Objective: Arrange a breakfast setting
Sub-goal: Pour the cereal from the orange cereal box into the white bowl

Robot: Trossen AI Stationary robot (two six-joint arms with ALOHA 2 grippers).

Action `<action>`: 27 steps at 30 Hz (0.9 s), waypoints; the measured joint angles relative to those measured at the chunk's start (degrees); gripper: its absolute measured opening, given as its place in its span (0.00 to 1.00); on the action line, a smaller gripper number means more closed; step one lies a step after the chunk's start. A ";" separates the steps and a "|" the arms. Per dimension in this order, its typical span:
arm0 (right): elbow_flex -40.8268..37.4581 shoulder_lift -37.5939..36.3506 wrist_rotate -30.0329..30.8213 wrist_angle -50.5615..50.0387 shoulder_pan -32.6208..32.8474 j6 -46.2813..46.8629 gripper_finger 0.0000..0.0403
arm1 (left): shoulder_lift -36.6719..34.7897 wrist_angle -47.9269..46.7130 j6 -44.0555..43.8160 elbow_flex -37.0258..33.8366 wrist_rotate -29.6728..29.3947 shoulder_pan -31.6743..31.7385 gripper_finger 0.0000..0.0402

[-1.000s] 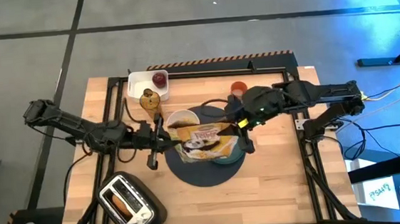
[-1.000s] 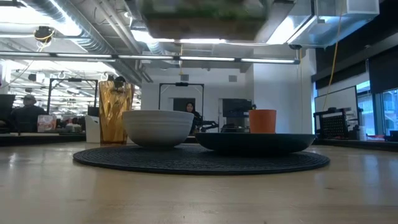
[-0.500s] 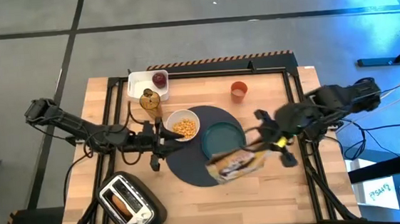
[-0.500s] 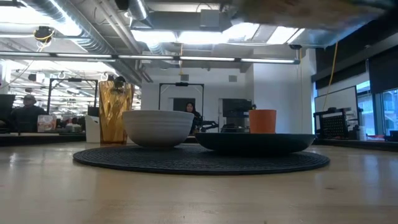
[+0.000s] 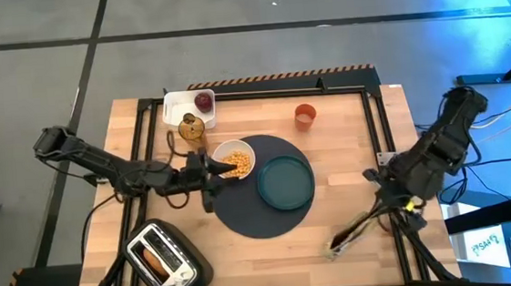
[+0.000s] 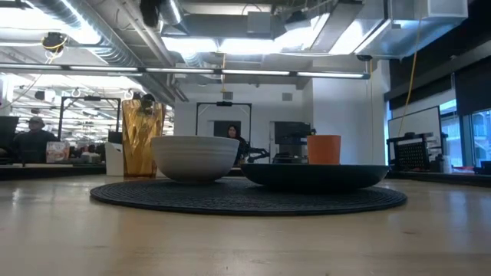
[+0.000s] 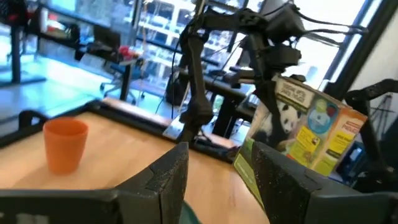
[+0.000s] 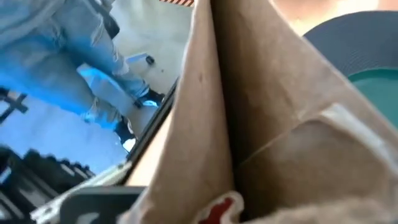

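High view: the left gripper (image 5: pixel 214 172) hovers with its fingers partly apart and nothing held, well above the white bowl (image 5: pixel 234 159) of yellow cereal (image 5: pixel 235 165) on the dark mat (image 5: pixel 262 197). Beyond the bowl sits the teal plate (image 5: pixel 285 180); farther still, the right gripper (image 5: pixel 382 213) pinches the cereal bag (image 5: pixel 352 235) low over the table's right edge, seemingly to set it clear of the setting.

cereal bag (image 7: pixel 305 127) with panda picture, its printed wording too small to read
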 joint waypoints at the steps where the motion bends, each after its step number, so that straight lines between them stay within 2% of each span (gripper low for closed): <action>1: -1.76 -1.06 1.47 0.24 1.95 0.88 0.00 | 0.89 -0.02 -0.94 0.00 0.00 0.18 0.42; 5: -7.66 -3.97 5.32 2.34 8.25 2.19 0.00 | 5.05 2.01 -4.36 0.00 -0.02 0.64 0.42; 8: -11.37 -4.60 5.90 5.32 11.57 2.17 0.00 | 7.92 6.87 -5.56 0.00 -0.05 0.95 0.42; 17: -17.52 -4.69 6.79 10.03 17.48 5.93 0.03 | 13.99 8.67 -6.14 5.29 -0.10 2.25 0.42; 21: -17.57 -4.67 6.00 9.64 18.13 9.08 0.12 | 14.43 8.11 -6.06 6.96 -0.05 2.96 0.42; 27: -16.77 -6.37 2.19 9.14 18.13 12.52 0.35 | 14.43 6.95 -6.02 8.11 -0.10 3.68 0.42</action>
